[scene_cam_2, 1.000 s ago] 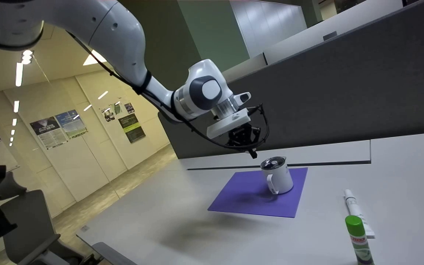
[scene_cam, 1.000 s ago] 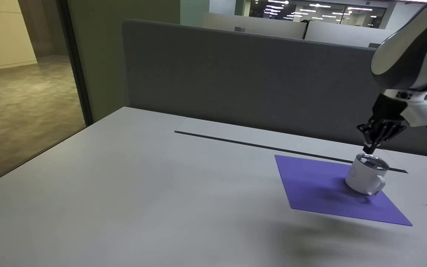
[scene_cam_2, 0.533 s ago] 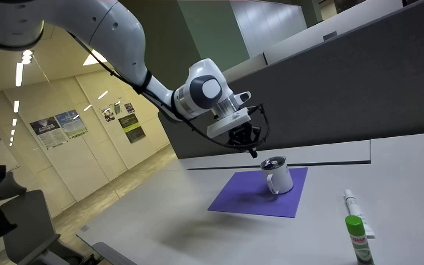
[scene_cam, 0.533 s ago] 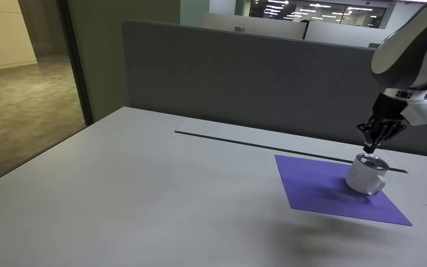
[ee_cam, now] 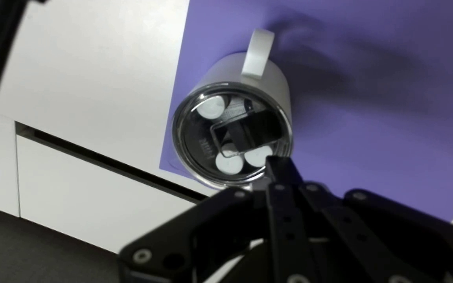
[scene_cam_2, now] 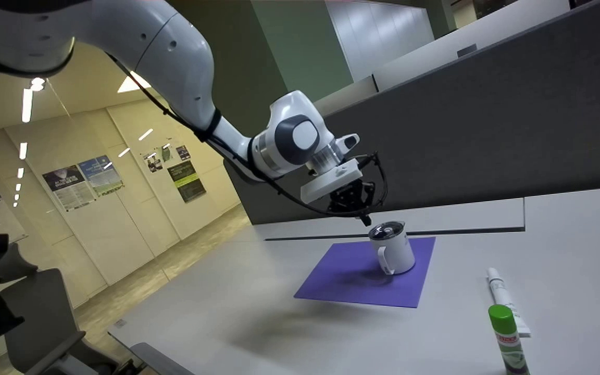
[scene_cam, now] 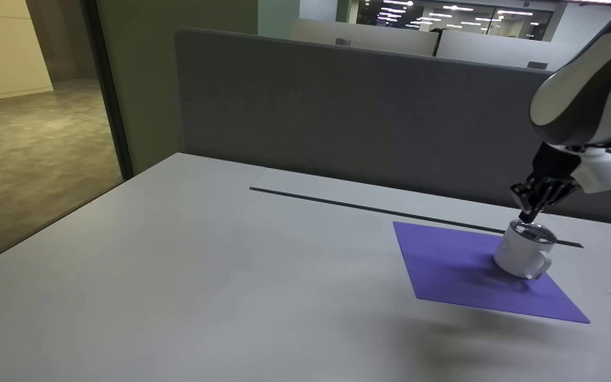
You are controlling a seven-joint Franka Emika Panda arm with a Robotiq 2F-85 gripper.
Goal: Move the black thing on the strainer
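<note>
Moved since the earlier frame: my arm (scene_cam_2: 188, 67), lower and slightly over toward 3 o'clock in an exterior view, bringing the gripper (scene_cam_2: 366, 221) a little nearer the strainer (scene_cam_2: 398, 254); strainer and purple mat (scene_cam_2: 334, 265) unmoved. Gripper: one, black, clenched, fingertips (ee_cam: 283, 169) together; in my wrist view they overlap the rim of the lid (ee_cam: 197, 135) at 4 o'clock, whether touching I cannot tell. Lid: one, round, clear, metallic-edged. Black tab (ee_cam: 256, 129): one, on the lid, just off centre toward 3 o'clock. Pale discs (ee_cam: 211, 107): three, at 11, 6 and between 4 and 5 o'clock, beneath the lid or reflected, I cannot tell. Strainer: one, white, cup-shaped, upright on the mat; handle (ee_cam: 258, 53) between 12 and 1 o'clock in my wrist view. Purple mat: one, rectangular, the strainer toward its 3 o'clock side in an exterior view. White tube (scene_cam_2: 503, 294): one, lying on the pale table (scene_cam: 194, 265) at 4 o'clock from the strainer. Green-capped tube (scene_cam_2: 509, 341): one, beside it, between 4 and 5 o'clock. Dark slot (scene_cam: 337, 203): one, in the tabletop. Grey partition (scene_cam: 348, 127): one, along the table's far edge. Chair (scene_cam_2: 39, 312): one, at 9 o'clock from the strainer in an exterior view. Wall posters (scene_cam_2: 186, 180): several, there at 10 o'clock.
</note>
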